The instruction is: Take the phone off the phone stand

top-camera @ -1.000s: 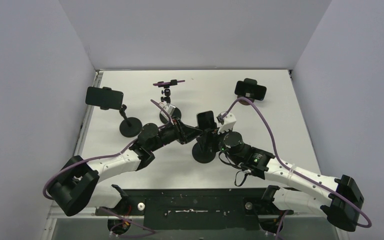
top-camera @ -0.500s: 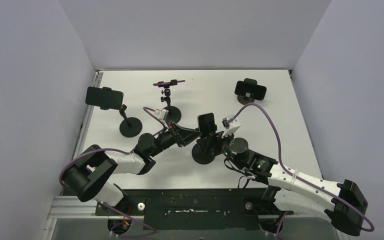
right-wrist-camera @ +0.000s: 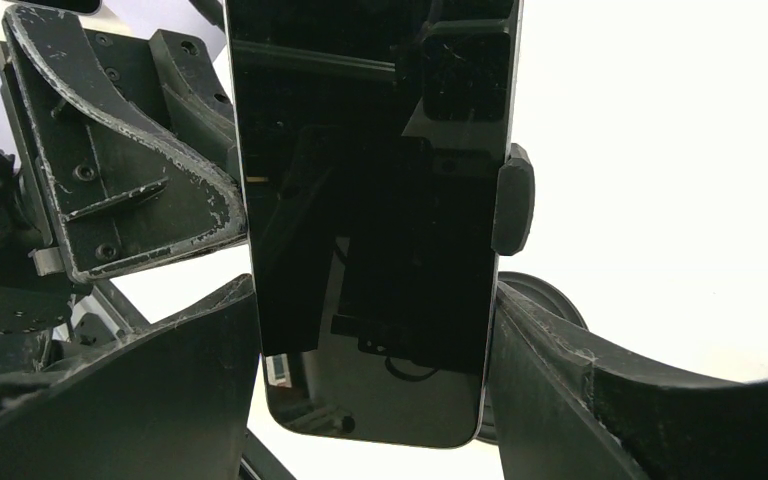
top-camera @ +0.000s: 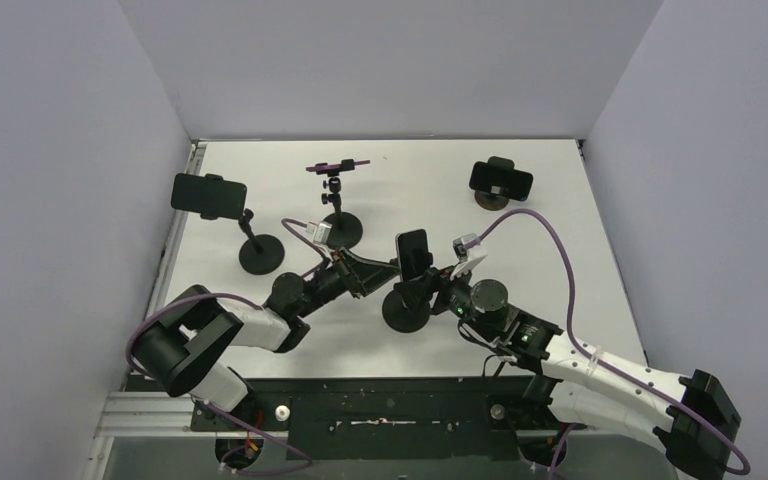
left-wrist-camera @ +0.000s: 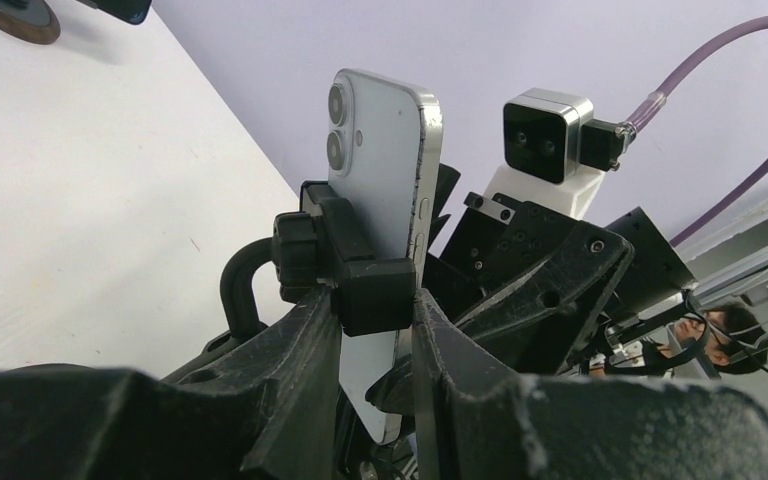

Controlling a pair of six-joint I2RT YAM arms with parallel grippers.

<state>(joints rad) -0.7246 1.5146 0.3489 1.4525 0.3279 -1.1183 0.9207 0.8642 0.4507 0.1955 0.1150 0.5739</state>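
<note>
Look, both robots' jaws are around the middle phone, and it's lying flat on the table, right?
Not quite. The phone isn't lying flat: it stands upright, clamped in the phone stand, as the left wrist view shows. Only the right jaws are around it; the left jaws grip the stand's clamp.

The phone's (right-wrist-camera: 370, 200) top ran off the right wrist view; below it, the right gripper (left-wrist-camera: 373, 310) hid part of the stand's (left-wrist-camera: 360, 270) base.

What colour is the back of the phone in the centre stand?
Pale bluish-white phone back, best in left wrist view.
</note>
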